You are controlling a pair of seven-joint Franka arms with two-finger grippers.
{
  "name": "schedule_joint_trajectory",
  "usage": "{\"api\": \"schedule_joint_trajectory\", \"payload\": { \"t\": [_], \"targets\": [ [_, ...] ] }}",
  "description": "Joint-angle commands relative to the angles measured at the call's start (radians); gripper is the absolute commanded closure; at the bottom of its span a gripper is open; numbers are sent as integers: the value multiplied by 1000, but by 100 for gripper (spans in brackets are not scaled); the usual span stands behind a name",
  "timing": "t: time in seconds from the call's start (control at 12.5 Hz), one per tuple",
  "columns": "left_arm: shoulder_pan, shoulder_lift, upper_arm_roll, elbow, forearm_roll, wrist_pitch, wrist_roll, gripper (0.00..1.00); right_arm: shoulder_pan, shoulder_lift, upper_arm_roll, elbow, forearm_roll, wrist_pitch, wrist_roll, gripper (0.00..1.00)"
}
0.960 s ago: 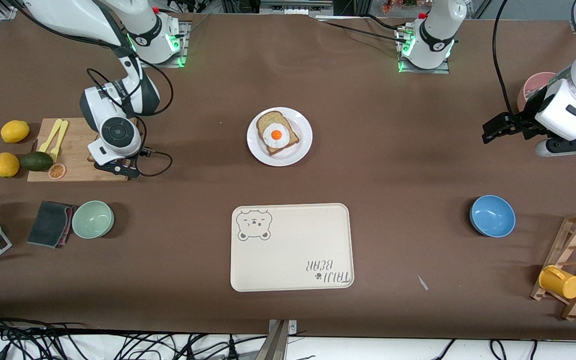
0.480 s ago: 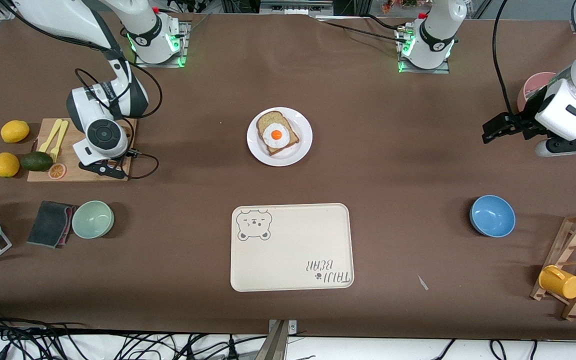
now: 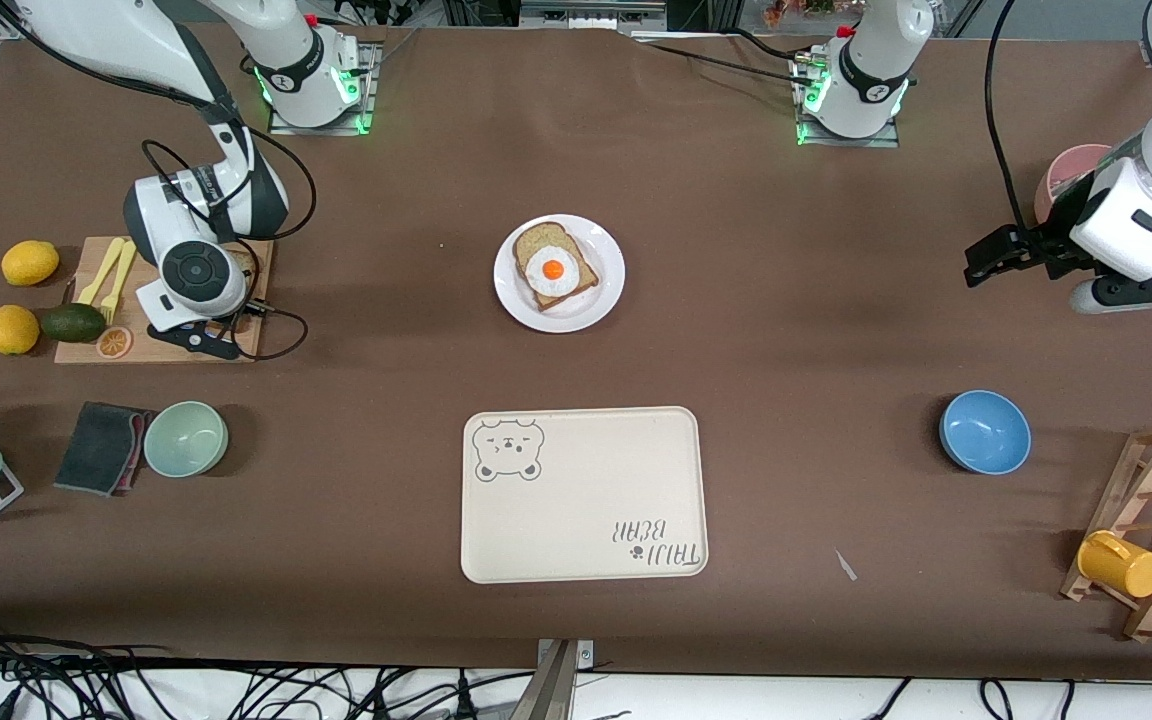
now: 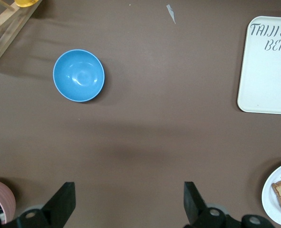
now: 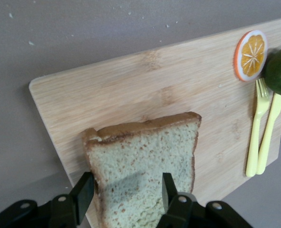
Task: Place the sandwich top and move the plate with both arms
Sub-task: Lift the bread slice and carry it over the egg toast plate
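While the left arm waits with its left gripper [image 4: 126, 204] spread wide over bare table, the white plate [image 3: 608, 290] holds an egg-topped slice. On the wooden cutting board [image 5: 145, 80], the speckled, brown-crusted sandwich top [image 5: 145, 161] lies flat beneath the right gripper [image 5: 125, 192], whose parted fingers [image 5: 84, 191] hold nothing.

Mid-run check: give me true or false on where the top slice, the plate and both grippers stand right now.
1. The sandwich top lies on the cutting board. True.
2. The right gripper is open over that slice. True.
3. The plate sits on the bear tray. False: it is on the tablecloth, farther from the front camera than the tray.
4. The left gripper grips the blue bowl. False: it is open and empty; the blue bowl stands apart.
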Motion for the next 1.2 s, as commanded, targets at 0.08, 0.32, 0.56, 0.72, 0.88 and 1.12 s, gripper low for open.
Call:
{"api": "schedule_joint_trajectory", "payload": {
  "t": [0.08,0.32,0.56,0.72,0.88,1.12],
  "targets": [
    [4,-3,-2,16,-18,-20,-7,0,-10,3,5,2,-2,29,16,38],
    [4,-3,-2,16,-20,-20,-7,0,-11,9,5,7,7,36,10,39],
    [4,-3,-2,18,-18,-20,-7,0,-11,17,5,7,51,50,2,39],
    [4,-3,-2,19,-20,-20,-7,0,-13,20,5,5,51,51,0,39],
    [1,-3,-2,30,-20,-20,-7,0,-31,23,5,5,54,53,-3,42],
    [1,-3,-2,30,-18,-20,-7,0,-31,34,7,7,56,51,-13,53]
  ]
}}
